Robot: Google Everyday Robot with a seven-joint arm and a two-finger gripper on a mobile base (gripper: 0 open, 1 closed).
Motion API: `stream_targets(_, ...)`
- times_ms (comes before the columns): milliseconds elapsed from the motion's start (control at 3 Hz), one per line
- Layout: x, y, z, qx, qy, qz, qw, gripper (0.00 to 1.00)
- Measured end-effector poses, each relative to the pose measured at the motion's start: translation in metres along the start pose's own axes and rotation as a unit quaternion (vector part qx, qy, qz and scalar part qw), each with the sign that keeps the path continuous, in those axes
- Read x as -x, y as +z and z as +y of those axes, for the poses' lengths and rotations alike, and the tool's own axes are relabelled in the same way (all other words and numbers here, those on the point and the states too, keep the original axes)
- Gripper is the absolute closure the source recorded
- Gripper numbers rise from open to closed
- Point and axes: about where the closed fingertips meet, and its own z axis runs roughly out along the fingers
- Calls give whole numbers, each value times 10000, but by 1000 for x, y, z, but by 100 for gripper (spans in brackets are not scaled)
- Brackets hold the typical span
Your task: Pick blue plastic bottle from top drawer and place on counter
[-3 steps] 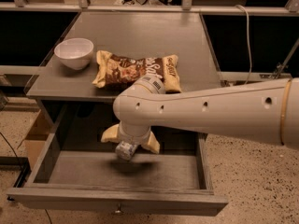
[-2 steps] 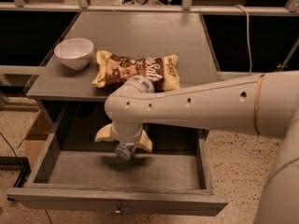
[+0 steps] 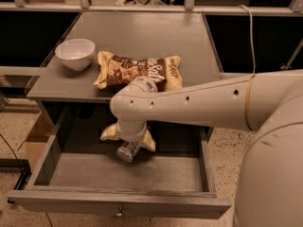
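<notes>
Gripper [image 3: 129, 142] hangs inside the open top drawer [image 3: 156, 174], its cream fingers [image 3: 110, 133] spread open around the blue plastic bottle [image 3: 128, 152], which tilts over the drawer floor toward the back. On the counter [image 3: 151, 32] sit a white bowl [image 3: 75, 54] and, just beside it, a chip bag [image 3: 137, 71].

Rounded cream-white arm [image 3: 189, 103] with dark holes; yellowish pincer [image 3: 129, 143] in the top drawer [image 3: 118, 203].

The gripper [image 3: 129, 143] hangs inside the open drawer [image 3: 142, 173], with the bottle [image 3: 127, 152] just beneath it. Above and behind it, on the counter [image 3: 156, 37], a bag [image 3: 137, 70] lies, with a bowl [image 3: 75, 53] further left.
</notes>
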Motion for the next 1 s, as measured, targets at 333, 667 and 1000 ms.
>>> stream_targets(333, -1, 0, 0, -3, -50, 4, 10000, 3)
stream_targets(667, -1, 0, 0, -3, -50, 4, 10000, 25)
stream_targets(1000, -1, 0, 0, -3, -51, 4, 10000, 49)
